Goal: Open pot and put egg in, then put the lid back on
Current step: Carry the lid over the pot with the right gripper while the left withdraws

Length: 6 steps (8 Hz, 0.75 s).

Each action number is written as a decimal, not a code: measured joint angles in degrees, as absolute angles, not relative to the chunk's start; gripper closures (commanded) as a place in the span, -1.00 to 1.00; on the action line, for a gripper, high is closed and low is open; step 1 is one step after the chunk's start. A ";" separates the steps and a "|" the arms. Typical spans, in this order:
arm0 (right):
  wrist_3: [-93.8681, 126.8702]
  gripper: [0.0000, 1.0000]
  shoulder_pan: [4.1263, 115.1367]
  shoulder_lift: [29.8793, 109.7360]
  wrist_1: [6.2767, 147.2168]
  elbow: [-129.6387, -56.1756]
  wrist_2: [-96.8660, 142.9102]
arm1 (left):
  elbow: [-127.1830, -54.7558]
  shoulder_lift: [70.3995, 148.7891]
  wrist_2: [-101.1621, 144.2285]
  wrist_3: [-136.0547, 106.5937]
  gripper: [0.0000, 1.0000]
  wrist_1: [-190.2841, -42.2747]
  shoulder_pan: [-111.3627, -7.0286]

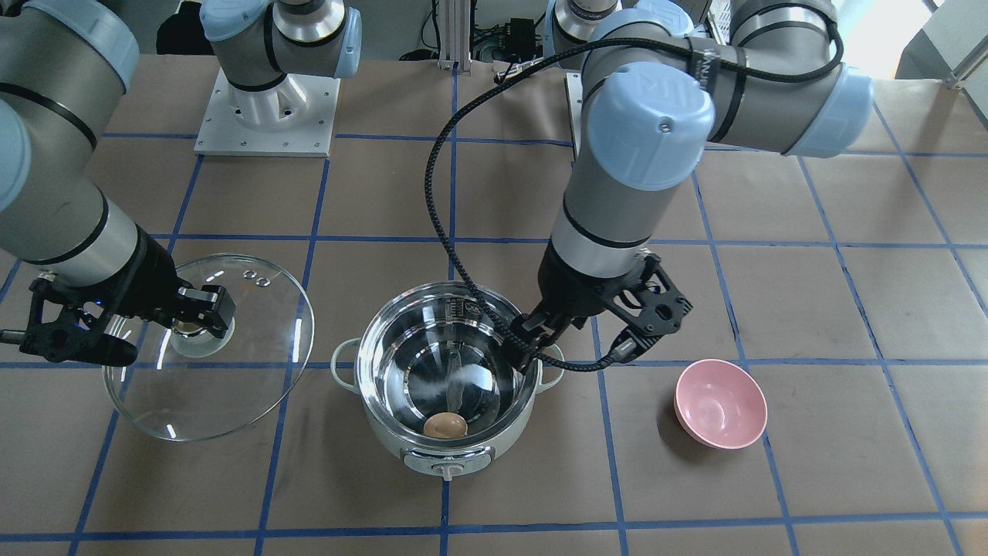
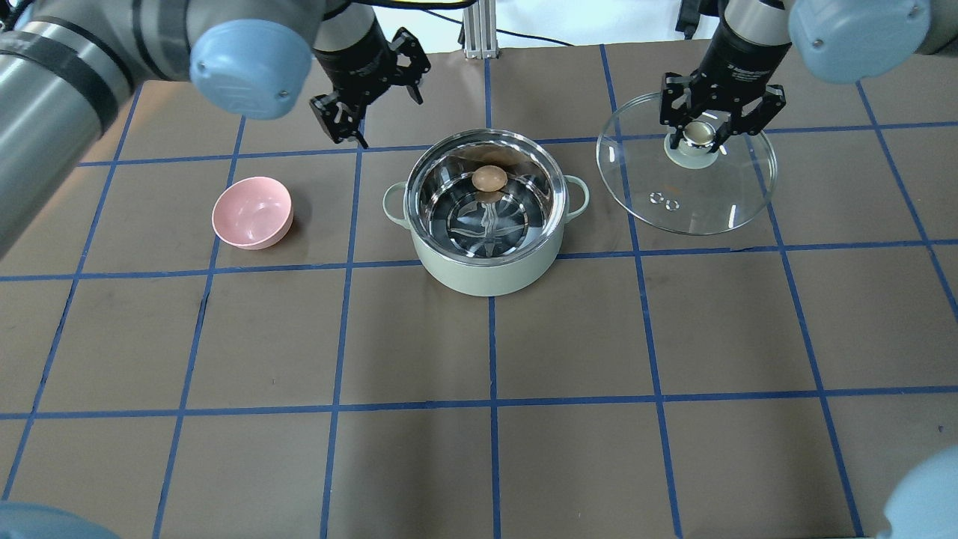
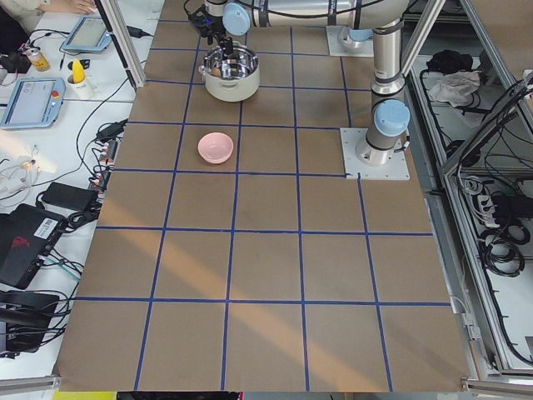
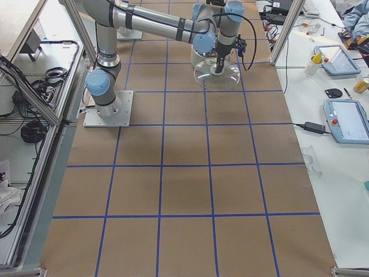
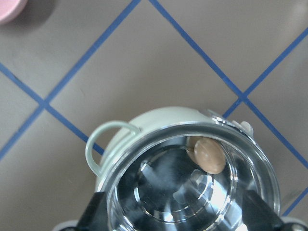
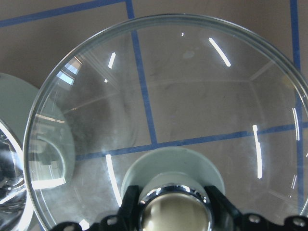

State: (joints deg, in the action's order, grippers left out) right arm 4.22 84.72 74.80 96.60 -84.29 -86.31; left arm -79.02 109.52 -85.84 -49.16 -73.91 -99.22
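Now the small tan-brown egg [image 2: 489, 178] lies inside the round mint-green steel-lined pot [image 2: 486, 277], toward the table's [image 2: 569, 337] far edge. The left gripper [image 1: 540, 336] hangs empty over the rim, jaws apart. The right gripper [image 2: 702, 133] clamps the knob of the clear glass domed lid [image 2: 703, 202], holding it beside the pot, likely for recapping.

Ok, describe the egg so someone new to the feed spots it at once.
Find the open mint-green pot mid-table. Inside, against its steel wall on the side away from the robot, lies the egg. It is the only small tan oval there; the pink bowl nearby is empty.
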 measured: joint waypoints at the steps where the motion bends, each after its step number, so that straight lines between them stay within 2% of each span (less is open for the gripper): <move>1: 8.68 1.00 86.92 74.85 96.42 -83.21 -86.28 | -79.01 108.53 -86.01 -40.16 -1.00 -74.92 -96.32; 6: 29.41 1.00 97.29 72.17 99.11 -79.15 -83.63 | -79.06 101.39 -90.07 -8.20 -1.00 -83.62 -89.02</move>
State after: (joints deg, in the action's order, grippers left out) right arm 29.41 97.29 72.17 99.11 -79.15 -83.63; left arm -79.06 101.39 -90.07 -8.20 -83.62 -89.02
